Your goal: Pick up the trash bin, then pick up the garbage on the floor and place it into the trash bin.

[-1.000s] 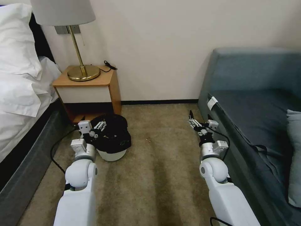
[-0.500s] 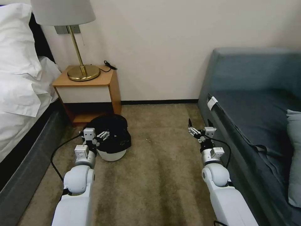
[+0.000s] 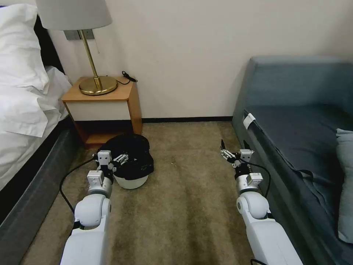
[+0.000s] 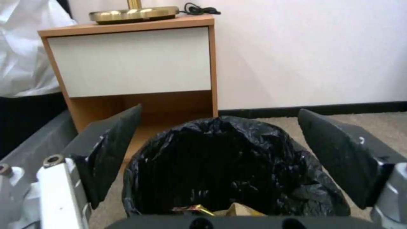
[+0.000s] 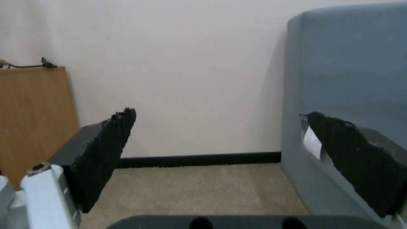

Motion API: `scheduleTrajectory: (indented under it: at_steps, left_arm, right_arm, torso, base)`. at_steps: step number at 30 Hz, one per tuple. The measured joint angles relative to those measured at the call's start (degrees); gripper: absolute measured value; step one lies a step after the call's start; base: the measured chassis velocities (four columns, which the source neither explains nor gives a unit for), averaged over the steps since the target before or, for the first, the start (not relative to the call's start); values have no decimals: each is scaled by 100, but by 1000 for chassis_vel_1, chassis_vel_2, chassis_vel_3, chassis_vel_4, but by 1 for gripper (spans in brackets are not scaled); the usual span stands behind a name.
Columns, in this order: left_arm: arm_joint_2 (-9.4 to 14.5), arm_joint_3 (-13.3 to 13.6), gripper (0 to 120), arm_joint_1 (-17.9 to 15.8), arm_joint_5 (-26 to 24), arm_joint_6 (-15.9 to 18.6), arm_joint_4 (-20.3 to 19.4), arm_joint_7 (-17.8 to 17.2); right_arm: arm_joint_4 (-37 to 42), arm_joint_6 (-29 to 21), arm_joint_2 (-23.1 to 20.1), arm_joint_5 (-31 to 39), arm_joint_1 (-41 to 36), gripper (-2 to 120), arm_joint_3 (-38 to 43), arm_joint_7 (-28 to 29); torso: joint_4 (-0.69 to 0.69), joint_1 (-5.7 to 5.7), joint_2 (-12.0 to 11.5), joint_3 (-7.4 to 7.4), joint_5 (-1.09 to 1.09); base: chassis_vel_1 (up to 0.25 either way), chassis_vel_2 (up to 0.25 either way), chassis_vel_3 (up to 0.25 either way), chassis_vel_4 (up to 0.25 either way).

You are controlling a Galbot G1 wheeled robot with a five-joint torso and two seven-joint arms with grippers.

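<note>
The trash bin point(image 3: 129, 165) stands on the carpet at the lower left of the head view, before the wooden nightstand point(image 3: 104, 106). The left gripper point(image 3: 118, 159) is at its near rim, fingers wide apart, holding nothing. The right gripper point(image 3: 231, 152), right of centre beside the sofa point(image 3: 305, 132), is spread wide and empty.

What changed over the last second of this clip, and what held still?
The left gripper moved down toward the trash bin, ending open above its near rim. The right gripper, open beside the sofa, also moved down slightly. In the last half second nothing moved. The bin sits unmoved on the carpet before the nightstand.
</note>
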Motion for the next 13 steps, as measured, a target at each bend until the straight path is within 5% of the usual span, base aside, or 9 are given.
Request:
scheduleTrajectory:
  at_steps: [13]
  left_arm:
    - [-1, 0, 99, -5, -5, -4, 4, -7]
  right_arm:
    - [7, -5, -1, 8, 4, 100, -3, 5]
  torso:
    - [0, 0, 0, 0, 0]
  base:
    - [0, 0, 0, 0]
